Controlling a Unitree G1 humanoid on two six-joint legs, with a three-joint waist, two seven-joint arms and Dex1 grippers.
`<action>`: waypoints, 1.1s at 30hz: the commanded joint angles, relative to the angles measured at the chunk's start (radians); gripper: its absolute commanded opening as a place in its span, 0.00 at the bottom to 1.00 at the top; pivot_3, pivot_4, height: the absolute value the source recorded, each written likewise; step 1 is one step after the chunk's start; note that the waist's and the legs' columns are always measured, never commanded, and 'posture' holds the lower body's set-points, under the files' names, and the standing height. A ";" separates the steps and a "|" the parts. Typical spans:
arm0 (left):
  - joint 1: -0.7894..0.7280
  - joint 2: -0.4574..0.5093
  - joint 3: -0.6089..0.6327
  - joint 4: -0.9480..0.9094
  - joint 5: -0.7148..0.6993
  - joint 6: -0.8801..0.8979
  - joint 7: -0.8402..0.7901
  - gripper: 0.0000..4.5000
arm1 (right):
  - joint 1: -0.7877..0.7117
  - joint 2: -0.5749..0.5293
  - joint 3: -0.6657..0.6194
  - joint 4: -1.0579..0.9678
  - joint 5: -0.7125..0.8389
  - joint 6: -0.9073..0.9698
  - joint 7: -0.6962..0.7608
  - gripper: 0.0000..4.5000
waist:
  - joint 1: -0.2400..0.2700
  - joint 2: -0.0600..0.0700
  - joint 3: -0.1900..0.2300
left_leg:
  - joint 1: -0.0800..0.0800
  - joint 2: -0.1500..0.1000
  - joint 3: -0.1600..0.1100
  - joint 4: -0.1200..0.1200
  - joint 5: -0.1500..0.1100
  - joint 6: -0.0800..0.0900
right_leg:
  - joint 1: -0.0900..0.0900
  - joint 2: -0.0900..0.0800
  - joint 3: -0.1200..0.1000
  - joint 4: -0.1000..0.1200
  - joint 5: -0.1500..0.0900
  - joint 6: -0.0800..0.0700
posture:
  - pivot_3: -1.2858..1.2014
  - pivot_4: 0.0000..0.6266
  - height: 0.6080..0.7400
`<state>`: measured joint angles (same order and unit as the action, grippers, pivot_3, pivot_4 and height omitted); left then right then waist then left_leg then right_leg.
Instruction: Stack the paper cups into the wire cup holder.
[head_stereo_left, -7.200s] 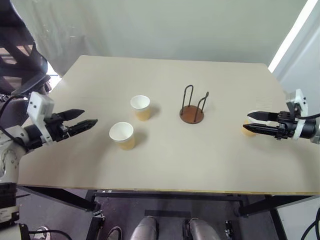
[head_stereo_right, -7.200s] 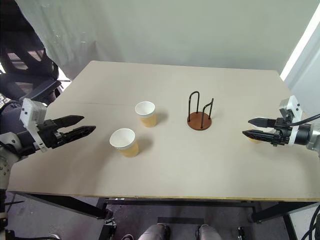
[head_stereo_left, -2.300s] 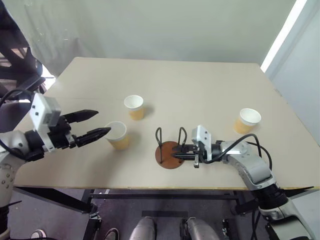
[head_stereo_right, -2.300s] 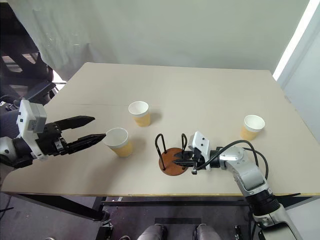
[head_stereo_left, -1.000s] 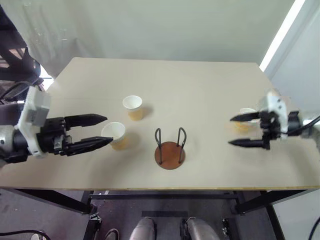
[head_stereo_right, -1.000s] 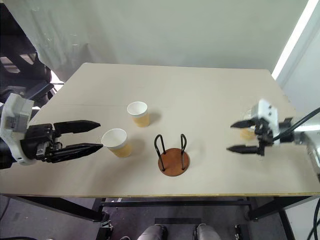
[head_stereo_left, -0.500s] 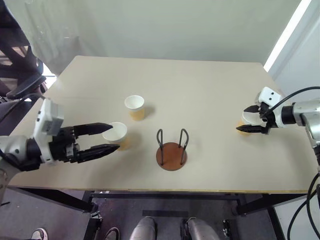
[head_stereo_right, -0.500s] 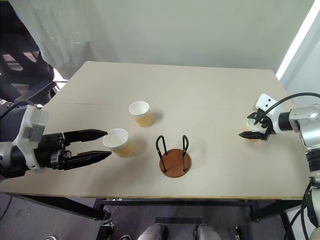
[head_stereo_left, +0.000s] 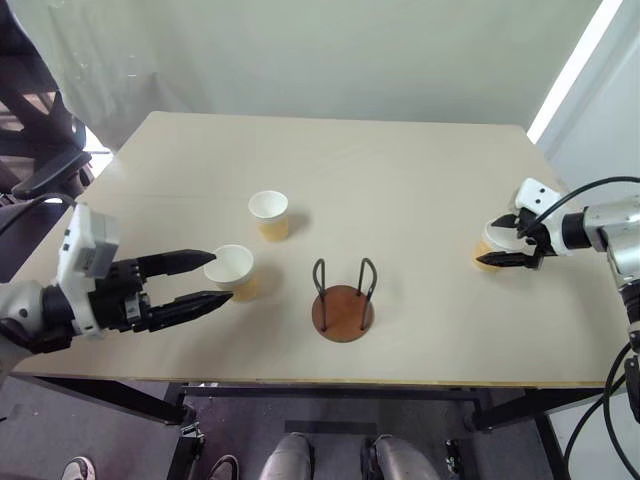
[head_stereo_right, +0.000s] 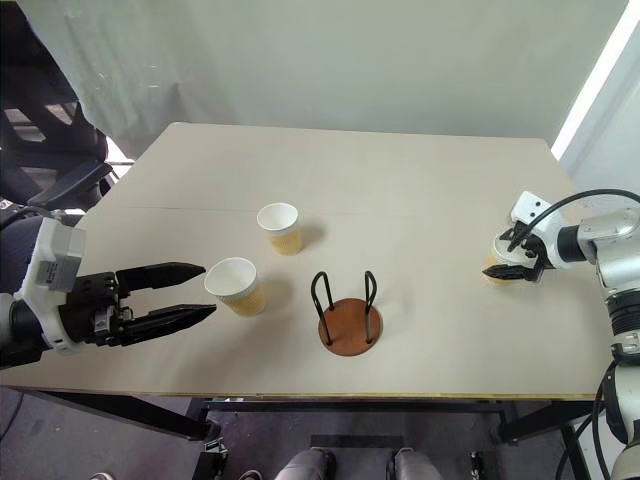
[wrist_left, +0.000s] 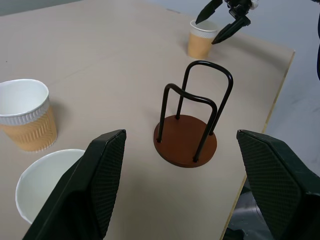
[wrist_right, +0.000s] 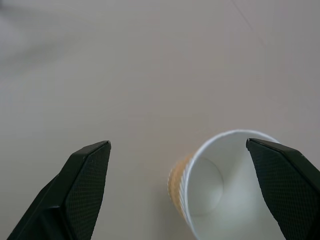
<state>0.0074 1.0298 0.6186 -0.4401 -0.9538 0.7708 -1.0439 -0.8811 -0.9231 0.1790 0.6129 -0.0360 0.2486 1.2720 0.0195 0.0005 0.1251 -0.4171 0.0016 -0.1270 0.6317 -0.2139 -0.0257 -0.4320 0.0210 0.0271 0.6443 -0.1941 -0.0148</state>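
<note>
Left gripper (head_stereo_left: 208, 279) hangs w/ its fingers spread wide, nothing in them. Near cup (head_stereo_left: 232, 270) sits right at the fingertips: the far-side tip looks to reach the rim, the near-side tip lies just beside the cup wall, can't tell if either actually touches. In the left wrist view that cup's white mouth (wrist_left: 49, 187) is by one finger, not squarely between the two.

Second cup (head_stereo_left: 268, 214) stands upright a bit beyond the fingertips, farther back on the table (head_stereo_left: 400, 160), apart from the near cup.

Holder (head_stereo_left: 342, 299) is past the left fingertips toward the middle, near the front edge. Brown disc base flat on the table, two black wire loops upright, no cup in it. Well apart from both grippers.

Right gripper (head_stereo_left: 506, 242) is over at the right side, fingers released & wide open, straddling the third cup (head_stereo_right: 501, 254). Cup is upright betw the tips; right wrist view shows its open mouth (wrist_right: 227, 185) nearer one finger, w/ gaps both sides, so not pinched.
</note>
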 joint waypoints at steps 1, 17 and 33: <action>-0.007 0.000 0.031 -0.025 -0.017 -0.011 -0.002 0.84 | -0.008 -0.015 0.003 0.000 -0.028 -0.023 0.001 1.00 | 0.000 0.000 0.000 | 0.000 0.000 0.000 0.000 0.000 0.000 | 0.000 0.000 0.000 0.000 0.000 0.000 | 0.52 0.24 1.00; 0.000 -0.001 0.041 -0.025 -0.011 -0.013 0.002 0.84 | -0.016 0.046 0.043 0.072 -0.113 -0.100 -0.020 0.65 | 0.003 0.000 0.000 | 0.001 0.000 0.000 0.000 -0.001 -0.001 | 0.000 0.000 0.000 0.000 0.000 -0.001 | 0.52 0.24 1.00; -0.014 0.004 0.013 -0.006 0.004 -0.036 -0.008 0.84 | -0.036 -0.002 -0.005 -0.138 -0.019 -0.085 0.170 0.01 | 0.002 0.001 0.000 | 0.001 0.000 0.000 0.000 -0.003 -0.005 | 0.000 0.000 0.000 0.000 0.000 -0.003 | 0.52 0.24 1.00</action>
<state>0.0089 1.0276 0.6172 -0.4357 -0.9498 0.7547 -1.0444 -0.8962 -0.9039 0.2152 0.5594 -0.1089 0.1491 1.3970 0.0215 0.0012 0.1255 -0.4162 0.0021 -0.1264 0.6316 -0.2170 -0.0308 -0.4320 0.0211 0.0268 0.6447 -0.1941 -0.0178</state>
